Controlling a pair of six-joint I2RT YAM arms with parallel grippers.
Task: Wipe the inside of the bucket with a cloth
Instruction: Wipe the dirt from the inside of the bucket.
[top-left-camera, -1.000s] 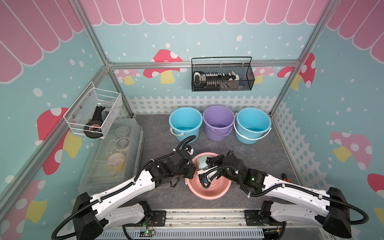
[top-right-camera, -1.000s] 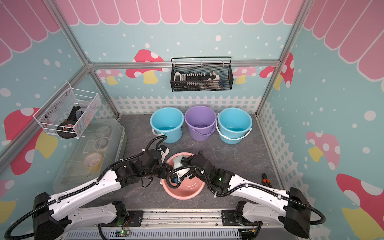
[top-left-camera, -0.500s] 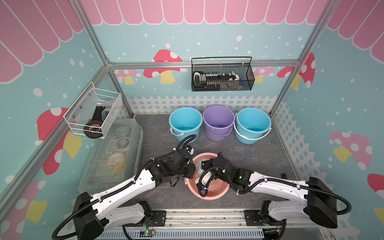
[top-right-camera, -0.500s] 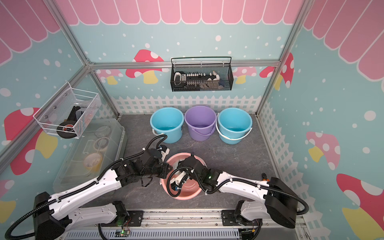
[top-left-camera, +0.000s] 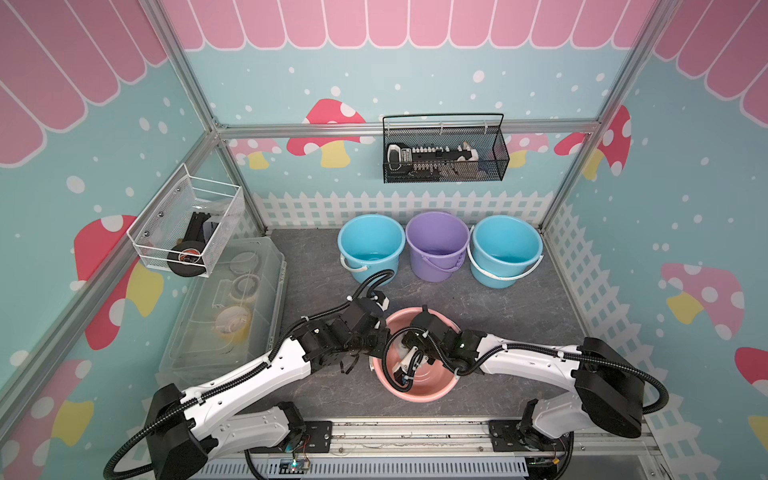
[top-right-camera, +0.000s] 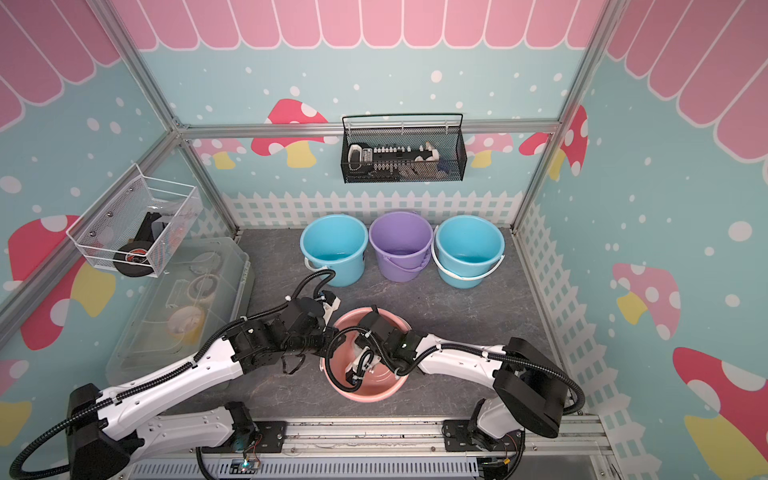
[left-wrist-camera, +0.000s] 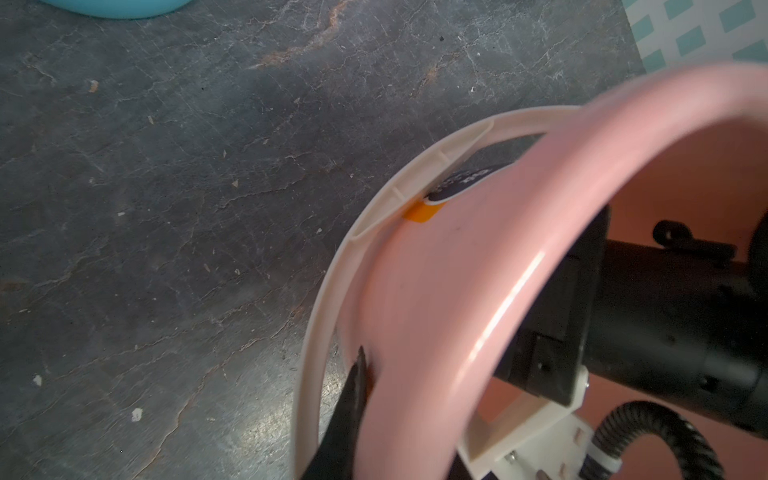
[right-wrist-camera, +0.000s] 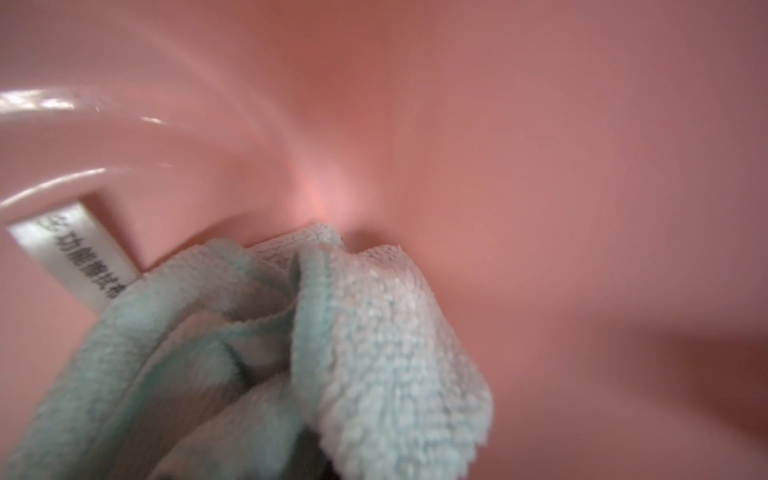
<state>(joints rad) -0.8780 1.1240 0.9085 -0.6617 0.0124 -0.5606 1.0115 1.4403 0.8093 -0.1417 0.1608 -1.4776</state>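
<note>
Right arm has folded deeper into the pink bucket since a second ago; left arm is unchanged. Cloth: pale aqua, bunched, pinched in the closed right gripper and pressed against the bucket's inner surface, presumably mid-wipe. Left gripper: nipped onto the bucket's rim, likely steadying it. Desk: dark stone-look, scuffed. Behind: purple bucket between two blue buckets, against a picket-fence wall print. Alongside: clear lidded bin.

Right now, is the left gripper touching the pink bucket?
Touching. Left gripper grips the pink bucket rim; left wrist view shows its finger flat on the outer wall.
</note>
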